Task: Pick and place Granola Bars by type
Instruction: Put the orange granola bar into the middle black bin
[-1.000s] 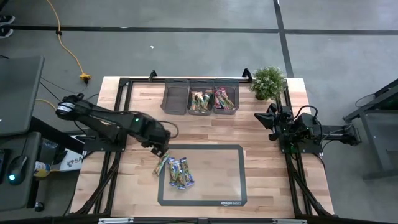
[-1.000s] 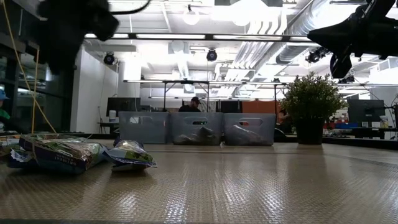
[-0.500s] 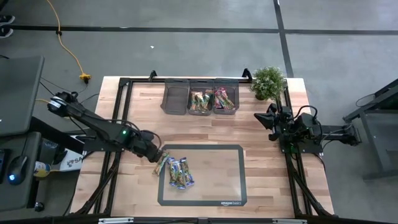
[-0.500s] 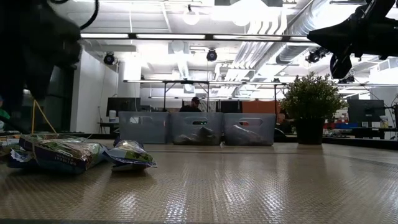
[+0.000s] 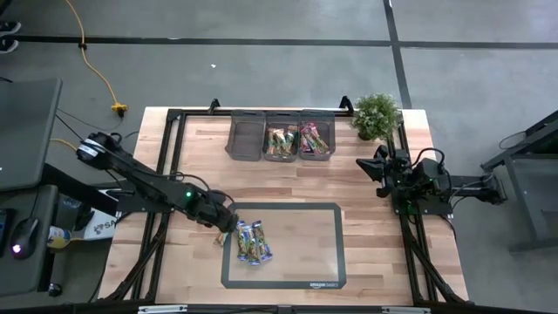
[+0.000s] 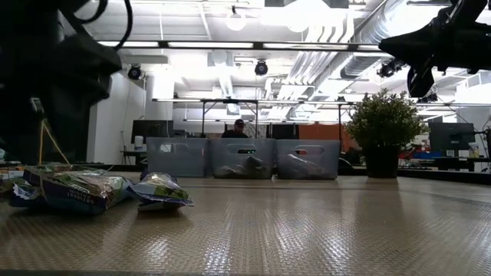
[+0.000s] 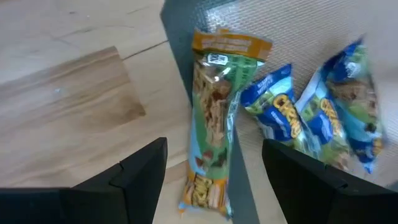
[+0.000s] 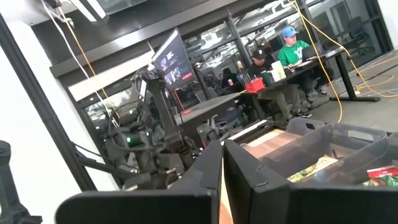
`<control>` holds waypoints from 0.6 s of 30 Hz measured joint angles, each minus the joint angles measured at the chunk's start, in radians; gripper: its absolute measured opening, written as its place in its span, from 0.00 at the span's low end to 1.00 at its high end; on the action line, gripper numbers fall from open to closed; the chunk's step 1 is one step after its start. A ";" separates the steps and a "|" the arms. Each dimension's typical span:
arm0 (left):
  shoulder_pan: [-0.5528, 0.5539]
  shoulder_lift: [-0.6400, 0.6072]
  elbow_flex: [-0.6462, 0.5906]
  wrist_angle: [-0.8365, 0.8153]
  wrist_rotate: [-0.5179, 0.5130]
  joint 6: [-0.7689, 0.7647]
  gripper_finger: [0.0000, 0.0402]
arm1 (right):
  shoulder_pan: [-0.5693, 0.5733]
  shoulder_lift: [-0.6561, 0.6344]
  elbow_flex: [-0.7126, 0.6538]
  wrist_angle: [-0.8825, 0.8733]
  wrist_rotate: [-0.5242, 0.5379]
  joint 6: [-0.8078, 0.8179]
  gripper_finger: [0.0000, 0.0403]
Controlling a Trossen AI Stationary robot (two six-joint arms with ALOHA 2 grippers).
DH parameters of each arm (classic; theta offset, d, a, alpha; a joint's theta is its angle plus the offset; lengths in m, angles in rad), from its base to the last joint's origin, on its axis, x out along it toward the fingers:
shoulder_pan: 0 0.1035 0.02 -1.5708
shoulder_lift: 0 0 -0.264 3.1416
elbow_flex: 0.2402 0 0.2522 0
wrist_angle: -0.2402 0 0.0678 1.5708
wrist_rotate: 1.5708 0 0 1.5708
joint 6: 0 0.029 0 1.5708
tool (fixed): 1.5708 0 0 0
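Note:
A green and orange-tan granola bar (image 7: 214, 118) lies flat across the left border of the grey mat (image 5: 296, 207). It also shows in the high view (image 5: 226, 236). Three blue-wrapped bars (image 7: 286, 118) lie beside it on the mat, shown in the high view too (image 5: 254, 243). My left gripper (image 7: 211, 186) is open just above the green bar, one finger on each side of it and not touching. It is at the mat's left edge (image 5: 228, 225). My right gripper (image 5: 373, 166) is shut and empty, held high at the table's right side.
Three dark grey bins stand in a row at the far edge: the left one (image 5: 247, 138) looks empty, the middle one (image 5: 281, 141) holds green and orange bars, the right one (image 5: 315, 139) holds pink ones. A potted plant (image 5: 377, 115) stands at the far right. People sit beyond the table.
My left gripper has gone down and a little toward the table's near edge and right, onto the green and orange bar at the mat's left border. The bars have stayed where they were.

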 joint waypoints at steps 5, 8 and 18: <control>0.000 0.071 0.000 0.031 0.030 0.023 0.65 | 0.000 0.011 0.001 -0.005 -0.002 0.000 0.00; 0.000 0.105 0.000 0.058 0.058 0.028 0.65 | 0.000 0.014 0.000 -0.016 -0.004 0.000 0.00; 0.000 0.154 0.003 0.123 0.134 0.073 0.65 | 0.000 0.031 0.000 -0.018 -0.004 0.000 0.00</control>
